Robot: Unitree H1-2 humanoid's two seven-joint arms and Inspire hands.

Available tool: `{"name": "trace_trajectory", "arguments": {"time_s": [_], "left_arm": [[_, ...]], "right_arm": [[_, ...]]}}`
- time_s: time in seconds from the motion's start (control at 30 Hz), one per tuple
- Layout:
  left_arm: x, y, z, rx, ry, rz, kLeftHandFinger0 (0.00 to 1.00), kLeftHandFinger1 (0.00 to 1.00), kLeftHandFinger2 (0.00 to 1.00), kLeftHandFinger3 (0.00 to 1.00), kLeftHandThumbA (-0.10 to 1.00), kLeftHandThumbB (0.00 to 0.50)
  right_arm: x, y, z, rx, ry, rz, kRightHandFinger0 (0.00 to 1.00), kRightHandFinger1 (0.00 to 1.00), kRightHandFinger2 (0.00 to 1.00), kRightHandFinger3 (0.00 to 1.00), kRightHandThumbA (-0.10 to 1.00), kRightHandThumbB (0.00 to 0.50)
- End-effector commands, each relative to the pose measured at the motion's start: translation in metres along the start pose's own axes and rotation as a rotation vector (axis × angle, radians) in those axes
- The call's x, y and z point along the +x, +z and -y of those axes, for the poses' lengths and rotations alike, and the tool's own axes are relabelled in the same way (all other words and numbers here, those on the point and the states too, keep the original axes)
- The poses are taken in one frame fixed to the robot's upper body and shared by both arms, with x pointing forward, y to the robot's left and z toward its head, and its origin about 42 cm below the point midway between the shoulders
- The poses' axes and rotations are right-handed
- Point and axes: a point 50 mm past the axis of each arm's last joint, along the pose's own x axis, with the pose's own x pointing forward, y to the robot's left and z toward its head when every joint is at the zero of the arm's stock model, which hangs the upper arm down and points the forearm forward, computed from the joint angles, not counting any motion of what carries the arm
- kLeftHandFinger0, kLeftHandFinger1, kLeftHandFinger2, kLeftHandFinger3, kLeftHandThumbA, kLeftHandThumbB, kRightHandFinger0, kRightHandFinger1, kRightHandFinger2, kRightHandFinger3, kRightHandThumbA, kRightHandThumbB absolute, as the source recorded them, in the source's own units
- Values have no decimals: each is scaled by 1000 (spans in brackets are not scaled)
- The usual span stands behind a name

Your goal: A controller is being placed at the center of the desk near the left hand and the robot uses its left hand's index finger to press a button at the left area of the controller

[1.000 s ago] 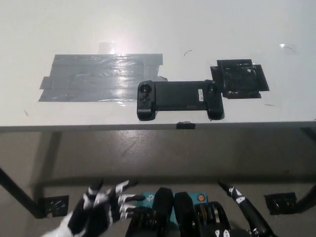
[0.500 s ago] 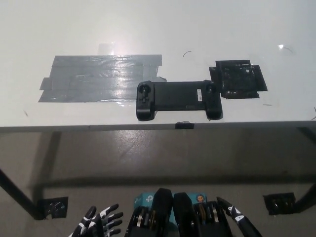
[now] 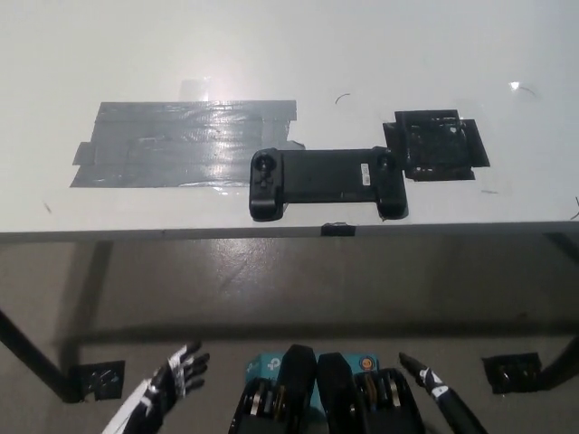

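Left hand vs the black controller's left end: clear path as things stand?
Probably yes. The white left hand hangs low, below the desk edge, and nothing lies near the left end of the black handheld controller. It must first lift above the edge.

One head camera looks steeply down on the desk (image 3: 289, 54) from above.

A wide patch of grey tape (image 3: 185, 143) lies flat on the left part of the white desk (image 3: 289, 54), catching a bright glare. A smaller black taped square (image 3: 437, 145) sits on the right, well apart from it. A small black tab (image 3: 338, 230) marks the desk's front edge. Below, the grey floor (image 3: 271, 280) shows dark table legs (image 3: 32, 357).
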Motion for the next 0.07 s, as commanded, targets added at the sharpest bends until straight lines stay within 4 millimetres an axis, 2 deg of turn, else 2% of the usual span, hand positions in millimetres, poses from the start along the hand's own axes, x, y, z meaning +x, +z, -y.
{"name": "trace_trajectory", "arguments": {"time_s": [0.0, 0.03], "left_arm": [[13, 21, 0, 83, 106, 175, 1000, 1000, 1000, 1000, 1000, 257], [13, 21, 0, 83, 106, 175, 1000, 1000, 1000, 1000, 1000, 257]], "right_arm": [[12, 16, 10, -4, -52, 103, 1000, 1000, 1000, 1000, 1000, 288], [12, 16, 10, -4, -52, 103, 1000, 1000, 1000, 1000, 1000, 288]]}}
